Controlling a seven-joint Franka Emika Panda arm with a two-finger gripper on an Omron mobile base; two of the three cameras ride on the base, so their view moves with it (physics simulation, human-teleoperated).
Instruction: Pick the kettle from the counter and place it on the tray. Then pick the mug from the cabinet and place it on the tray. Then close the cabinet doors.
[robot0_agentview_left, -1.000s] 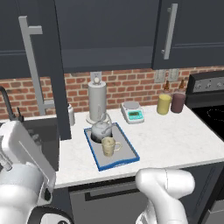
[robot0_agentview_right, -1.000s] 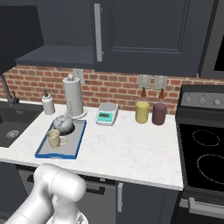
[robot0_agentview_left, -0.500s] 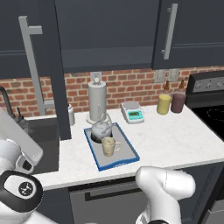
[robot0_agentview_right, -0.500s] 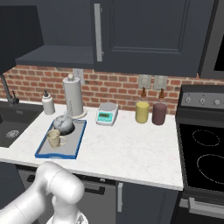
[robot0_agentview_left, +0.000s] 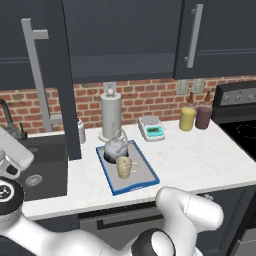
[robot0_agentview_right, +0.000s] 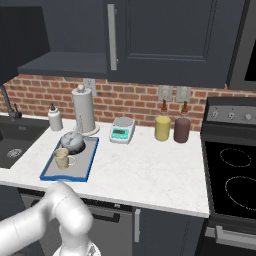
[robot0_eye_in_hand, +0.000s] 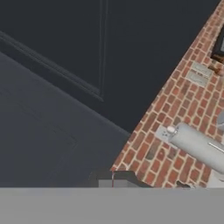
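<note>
The tray (robot0_agentview_left: 145, 181) lies on the counter (robot0_agentview_left: 200, 155) and holds one kettle (robot0_agentview_left: 115, 148) and one mug (robot0_agentview_left: 124, 167), the mug just in front of the kettle. Behind the tray stands one paper-towel roll (robot0_agentview_left: 110, 117). The gripper is closed and holds nothing. The arm (robot0_agentview_left: 15, 160) is at the far left, near the open cabinet door (robot0_agentview_left: 60, 75). There are two jars: one yellow jar (robot0_agentview_left: 187, 119) and one dark jar (robot0_agentview_left: 203, 117).

Tilted dark cabinet doors (robot0_eye_in_hand: 65, 65) meet brick wall (robot0_eye_in_hand: 175, 113) beside a paper-towel roll (robot0_eye_in_hand: 197, 146).
</note>
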